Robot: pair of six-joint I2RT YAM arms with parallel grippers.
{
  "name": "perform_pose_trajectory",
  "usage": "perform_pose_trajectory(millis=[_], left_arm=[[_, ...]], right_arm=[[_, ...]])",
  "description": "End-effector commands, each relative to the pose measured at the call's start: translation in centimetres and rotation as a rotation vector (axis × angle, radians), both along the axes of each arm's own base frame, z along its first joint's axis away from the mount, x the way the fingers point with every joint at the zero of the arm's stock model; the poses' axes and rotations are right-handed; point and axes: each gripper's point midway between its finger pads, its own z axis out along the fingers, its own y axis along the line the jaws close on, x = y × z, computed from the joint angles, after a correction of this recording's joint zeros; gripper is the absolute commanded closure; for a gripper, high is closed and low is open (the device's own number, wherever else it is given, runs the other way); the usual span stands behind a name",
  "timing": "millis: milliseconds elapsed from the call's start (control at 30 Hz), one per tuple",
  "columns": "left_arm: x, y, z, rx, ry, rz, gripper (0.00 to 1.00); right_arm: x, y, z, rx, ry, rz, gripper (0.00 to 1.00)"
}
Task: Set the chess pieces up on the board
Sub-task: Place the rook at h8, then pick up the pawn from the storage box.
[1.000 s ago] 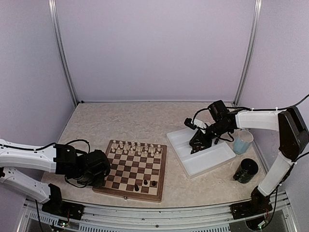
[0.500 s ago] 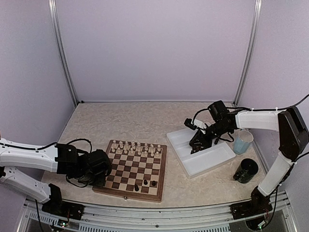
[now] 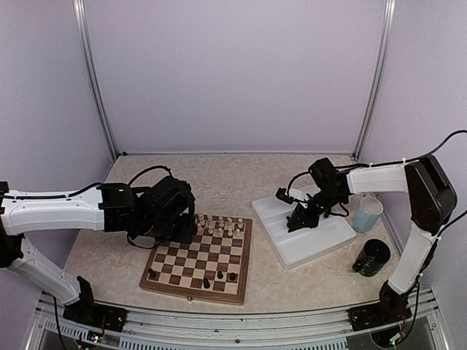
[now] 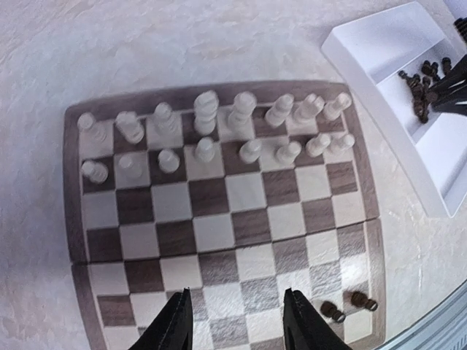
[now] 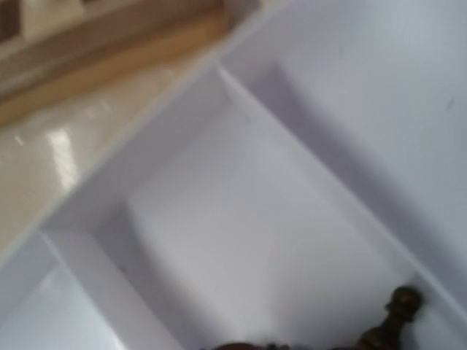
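Jaws spread and empty on the left gripper (image 4: 237, 324) above the board (image 4: 213, 232); the right gripper's (image 3: 300, 219) jaws could not be told.
Loose dark chess pieces (image 4: 422, 87) lay in the white tray (image 3: 321, 244) close by the right gripper, the nearer arm; cream pieces (image 4: 219, 131) filled the board's far two rows.

No readable text on board (image 3: 191, 257) or tray (image 3: 325, 240); right wrist view perhaps too blurry

Lab cell: blank walls (image 3: 233, 73), aluminium posts (image 3: 95, 80)
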Motion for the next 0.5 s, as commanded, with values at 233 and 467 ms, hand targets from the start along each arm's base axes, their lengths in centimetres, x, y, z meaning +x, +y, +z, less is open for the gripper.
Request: perform_pose_trajectory(millis=[233,467], left_arm=[[6.0,-10.4,1.0,-0.250,-0.090,-0.246,0.57],[7.6,-11.5,0.7,-0.256,-0.117,-0.279,0.57]], right_arm=[[-0.7,-1.4,1.1,-0.082,0.025,0.021,0.89],[-4.2,-2.2,0.8,-0.127,0.061,0.118,0.88]])
